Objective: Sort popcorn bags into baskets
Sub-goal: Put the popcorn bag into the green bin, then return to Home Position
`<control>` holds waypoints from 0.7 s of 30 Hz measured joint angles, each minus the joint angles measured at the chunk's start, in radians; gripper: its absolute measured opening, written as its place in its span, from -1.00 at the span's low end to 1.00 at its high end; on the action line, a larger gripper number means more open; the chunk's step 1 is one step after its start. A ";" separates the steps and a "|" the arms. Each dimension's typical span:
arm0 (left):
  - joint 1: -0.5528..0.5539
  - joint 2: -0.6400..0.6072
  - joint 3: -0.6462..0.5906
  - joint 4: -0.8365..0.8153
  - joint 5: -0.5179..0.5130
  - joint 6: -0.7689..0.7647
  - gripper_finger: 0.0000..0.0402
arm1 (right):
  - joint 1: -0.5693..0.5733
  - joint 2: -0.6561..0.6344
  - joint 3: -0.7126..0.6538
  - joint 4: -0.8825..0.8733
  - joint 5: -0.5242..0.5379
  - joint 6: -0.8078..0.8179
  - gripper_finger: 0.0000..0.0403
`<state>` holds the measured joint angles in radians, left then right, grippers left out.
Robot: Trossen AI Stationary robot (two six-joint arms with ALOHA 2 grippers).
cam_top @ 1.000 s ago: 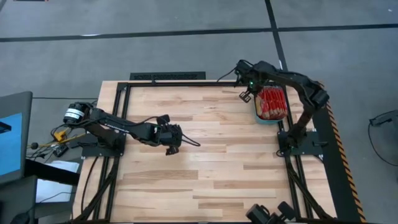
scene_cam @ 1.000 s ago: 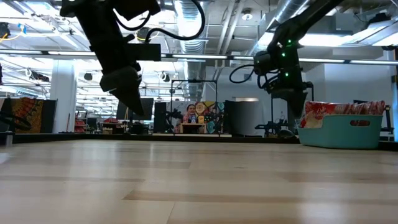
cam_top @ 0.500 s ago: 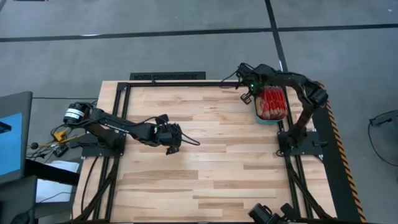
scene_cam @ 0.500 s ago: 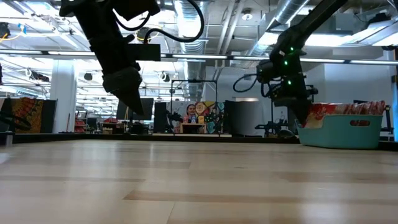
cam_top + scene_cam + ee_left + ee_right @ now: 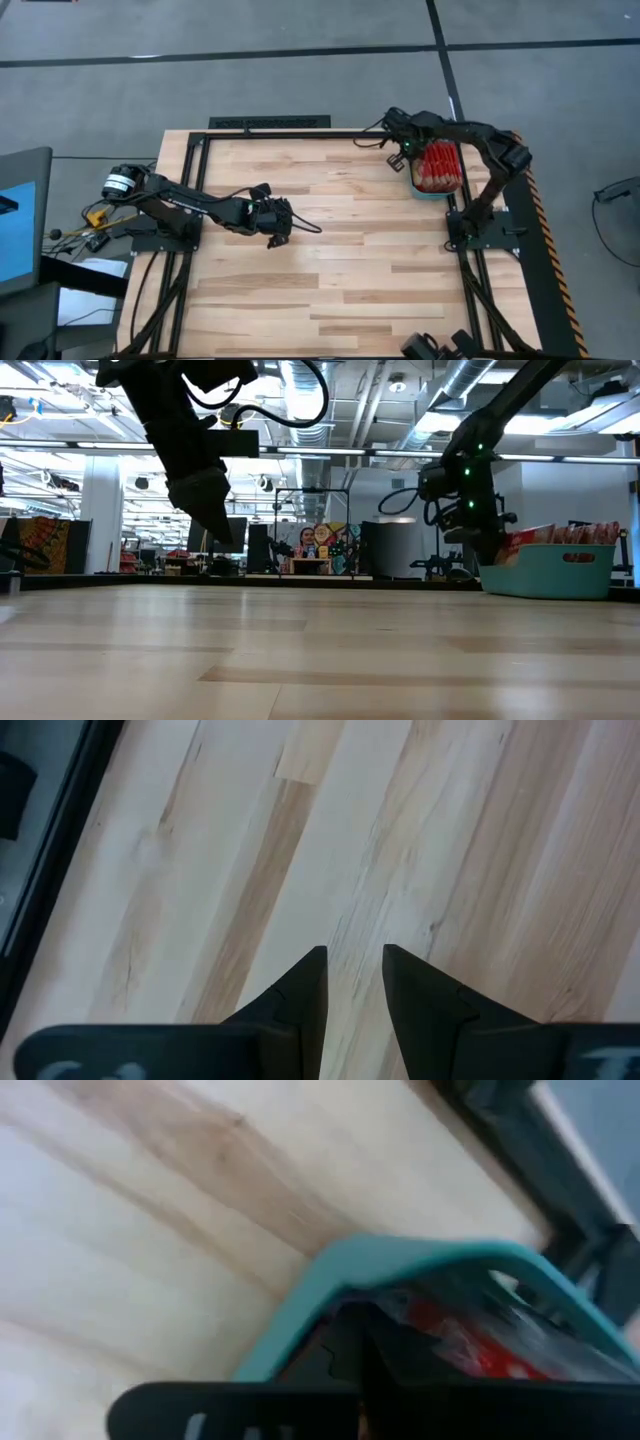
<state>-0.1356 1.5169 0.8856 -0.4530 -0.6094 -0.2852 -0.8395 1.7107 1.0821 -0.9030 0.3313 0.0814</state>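
Note:
The teal bin (image 5: pixel 428 193) (image 5: pixel 560 575) stands at the table's far right, full of red popcorn packets (image 5: pixel 438 165) (image 5: pixel 572 534) set on edge. My right gripper (image 5: pixel 407 155) (image 5: pixel 488 544) is at the bin's left end, with shut fingers over the rim (image 5: pixel 420 1255) among the packets (image 5: pixel 455 1345). My left gripper (image 5: pixel 278 236) (image 5: pixel 222 532) hangs above bare wood at the table's left middle, pointing down, with a narrow gap between its fingers (image 5: pixel 355 960) and nothing in it. My right gripper's shut fingers (image 5: pixel 345 1345) come slanting down from the table's left, over the bin's left wall, and lie against the outermost packet (image 5: pixel 522 538). The fingers themselves hide the spot of contact. The packet stays in the bin, leaning toward the others.
A black frame runs around the table, with a rail (image 5: pixel 520 1150) just beyond the bin. The right arm's base (image 5: pixel 470 225) stands near the bin on the right edge. Bare wood (image 5: pixel 350 260) lies between the two arms.
My right gripper has moved down onto the bin's left end. The tops of the outermost packets now lean toward the right.

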 joint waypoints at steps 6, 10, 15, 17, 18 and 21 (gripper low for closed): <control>0.000 0.000 0.000 0.000 0.000 0.008 -0.53 | 0.041 -0.143 0.009 -0.006 0.006 0.000 -0.77; 0.001 0.000 0.000 0.001 -0.006 0.011 -0.53 | 0.056 -0.247 0.009 -0.009 0.006 0.004 -0.61; -0.006 0.000 0.000 0.004 -0.062 0.010 -0.53 | 0.075 -0.409 -0.031 0.066 -0.041 0.033 -0.46; -0.019 -0.006 -0.001 0.015 -0.107 0.021 -0.53 | 0.109 -0.497 -0.084 0.170 -0.120 0.036 -0.45; -0.025 -0.014 -0.002 0.029 -0.129 0.033 -0.53 | 0.133 -0.542 -0.118 0.232 -0.158 0.045 -0.45; -0.032 -0.064 -0.008 0.102 -0.154 0.100 -0.53 | 0.237 -0.662 -0.229 0.424 -0.232 0.083 -0.49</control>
<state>-0.1677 1.4534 0.8775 -0.3510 -0.7630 -0.1847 -0.6023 1.0491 0.8529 -0.4788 0.0993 0.1644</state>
